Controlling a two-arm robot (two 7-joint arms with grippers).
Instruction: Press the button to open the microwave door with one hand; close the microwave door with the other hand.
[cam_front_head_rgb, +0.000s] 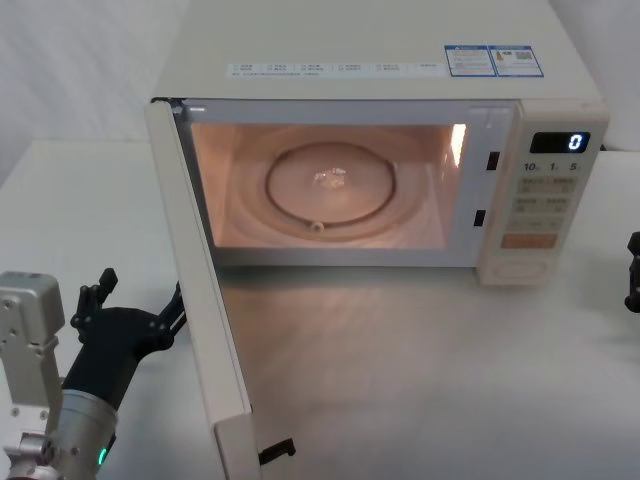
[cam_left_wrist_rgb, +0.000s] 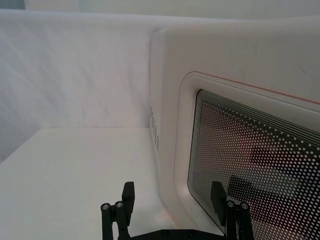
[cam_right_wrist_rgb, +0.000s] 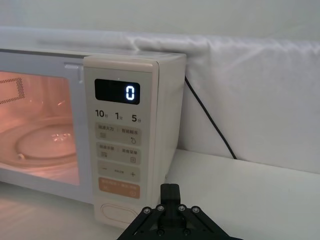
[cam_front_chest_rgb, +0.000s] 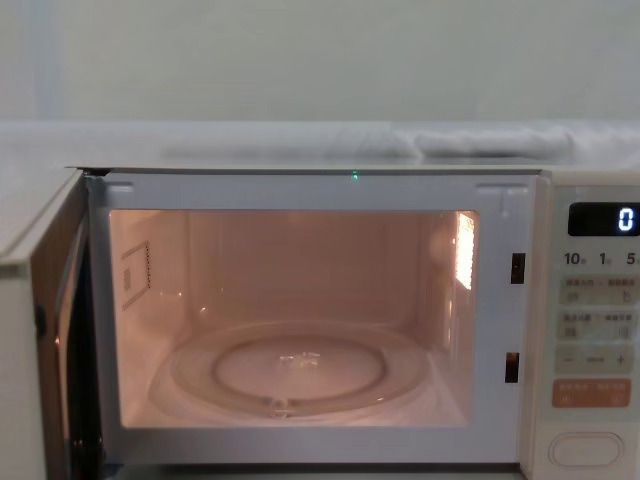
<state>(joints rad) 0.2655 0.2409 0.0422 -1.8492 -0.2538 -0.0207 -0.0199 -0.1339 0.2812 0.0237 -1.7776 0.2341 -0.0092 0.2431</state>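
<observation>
Standing wide open, the microwave door (cam_front_head_rgb: 205, 300) is swinging out on its hinge at the oven's left side, its edge pointing toward the robot, while the lit cavity behind it is showing the glass turntable (cam_front_head_rgb: 330, 185). Just outside that door, on its window side, the left gripper (cam_front_head_rgb: 130, 325) is hovering with its two black fingers (cam_left_wrist_rgb: 127, 197) spread apart and holding nothing; in the left wrist view one finger is sitting in front of the dotted dark window (cam_left_wrist_rgb: 255, 170) and the other is lying off over the white table (cam_left_wrist_rgb: 75, 175), though whether a fingertip is touching the panel cannot be told. Ahead of the right gripper (cam_right_wrist_rgb: 170, 192), the button (cam_right_wrist_rgb: 116, 212) is sitting at the bottom of the control panel (cam_front_head_rgb: 545, 195), below the orange key (cam_right_wrist_rgb: 119, 189) and the display (cam_right_wrist_rgb: 117, 92) reading 0. That right gripper is waiting near the panel's lower corner, apart from the button, its fingers appearing drawn together on nothing; in the head view it is showing at the table's right edge, well clear of the oven.
</observation>
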